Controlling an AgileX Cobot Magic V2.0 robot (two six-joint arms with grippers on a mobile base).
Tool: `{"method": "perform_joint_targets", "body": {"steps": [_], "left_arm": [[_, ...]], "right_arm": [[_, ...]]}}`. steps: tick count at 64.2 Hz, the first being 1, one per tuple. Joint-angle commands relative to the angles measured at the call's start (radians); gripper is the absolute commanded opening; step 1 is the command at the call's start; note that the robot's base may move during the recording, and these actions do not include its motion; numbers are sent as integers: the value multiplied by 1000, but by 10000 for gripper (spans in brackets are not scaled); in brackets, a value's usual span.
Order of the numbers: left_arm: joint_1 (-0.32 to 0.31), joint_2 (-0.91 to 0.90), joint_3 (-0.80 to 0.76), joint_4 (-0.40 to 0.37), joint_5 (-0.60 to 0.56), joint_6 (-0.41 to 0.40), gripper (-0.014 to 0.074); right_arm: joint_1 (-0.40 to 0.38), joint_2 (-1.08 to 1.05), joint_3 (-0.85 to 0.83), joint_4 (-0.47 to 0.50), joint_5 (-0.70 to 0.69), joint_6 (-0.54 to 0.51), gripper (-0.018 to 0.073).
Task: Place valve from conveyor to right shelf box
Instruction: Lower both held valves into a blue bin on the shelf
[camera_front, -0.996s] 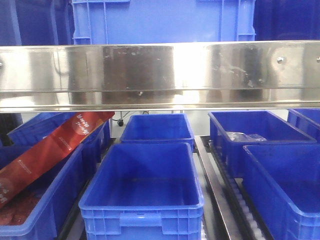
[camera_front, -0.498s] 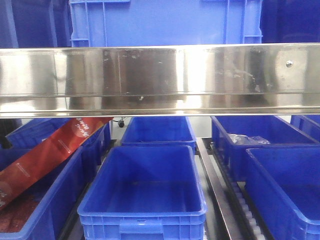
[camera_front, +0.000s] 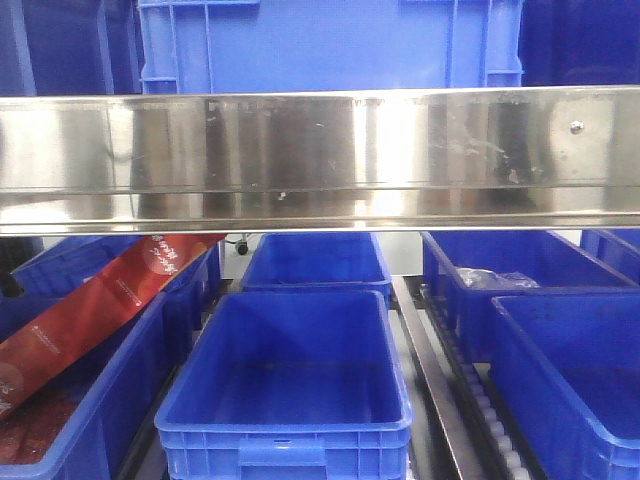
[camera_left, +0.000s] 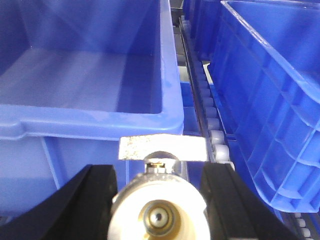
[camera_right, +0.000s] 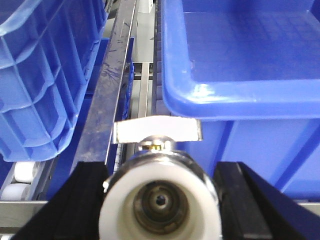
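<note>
In the left wrist view my left gripper (camera_left: 159, 172) is shut on a metal valve (camera_left: 159, 210) with a flat silver handle (camera_left: 162, 148), held just in front of a blue box (camera_left: 90, 120). In the right wrist view my right gripper (camera_right: 160, 167) is shut on a second valve (camera_right: 160, 200), whose silver handle (camera_right: 157, 131) points up. It hangs in front of the rim of a blue box (camera_right: 240, 100). The front view shows the blue box at the shelf's right (camera_front: 590, 370) but neither gripper. The conveyor is in view.
A shiny steel shelf rail (camera_front: 320, 155) crosses the front view above several blue boxes. The left box (camera_front: 60, 400) holds a red package (camera_front: 110, 295). White rollers (camera_left: 217, 140) and a metal track (camera_right: 107, 100) run between boxes. A clear bag (camera_front: 490, 278) lies in a rear box.
Over the first half second the front view drew slightly closer to the shelf. Since then nothing has visibly shifted.
</note>
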Motion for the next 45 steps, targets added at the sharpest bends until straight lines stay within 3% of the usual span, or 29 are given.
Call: {"method": "perform_joint_targets", "body": {"steps": [1,20,33,45], "left_arm": [[2,-10,-12,-10,-42,0,-111],[2,-10,-12,-10,-37,0,-111],[-2,-16,-12,-22,43,4,-111],[-93,-24,-21,-4,66,22,-111]], "right_arm": [[-5,-4,-14,1,-103,-7,-165],[-5,-4,-14,1,-101,-7,-165],[3,-6,-20,39,-51,-7,-165],[71,-17,-46,39,-39,-7,-162]]}}
